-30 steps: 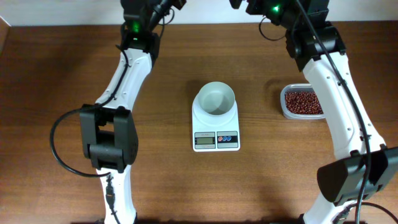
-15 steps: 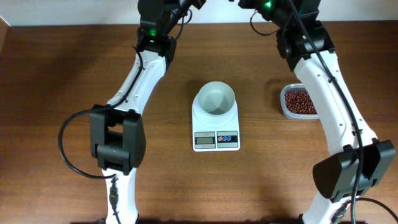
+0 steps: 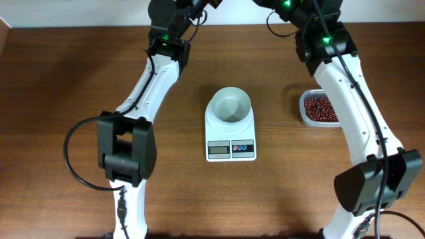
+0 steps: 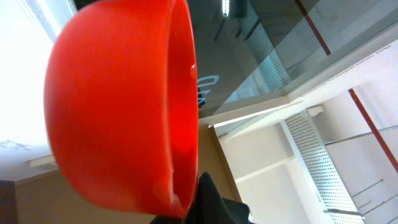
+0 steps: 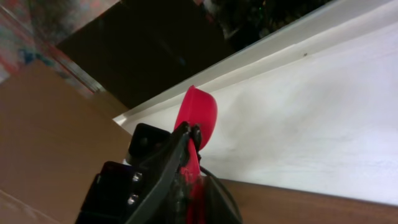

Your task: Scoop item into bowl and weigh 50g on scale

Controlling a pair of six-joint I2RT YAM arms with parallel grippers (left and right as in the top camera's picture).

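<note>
The orange-red scoop (image 4: 118, 106) fills the left wrist view, its bowl side-on against a ceiling. My left gripper (image 4: 194, 208) is shut at its base; only one black finger (image 4: 211, 198) shows. In the right wrist view the scoop (image 5: 200, 112) stands up from my right gripper (image 5: 190, 142), which is shut on its handle. Both grippers lie beyond the top edge of the overhead view. The white bowl (image 3: 231, 106) sits on the white scale (image 3: 230, 149) at the table's middle. The reddish-brown beans (image 3: 321, 109) lie to the right.
The beans fill a clear plastic tub (image 3: 303, 118) right of the scale. Both white arms run from the near table edge up either side of the scale. A white wall (image 5: 323, 118) stands behind the table's far edge.
The left arm has swung right and both arms have reached further toward the top middle. The right gripper has gone from open to shut on the scoop's handle.
</note>
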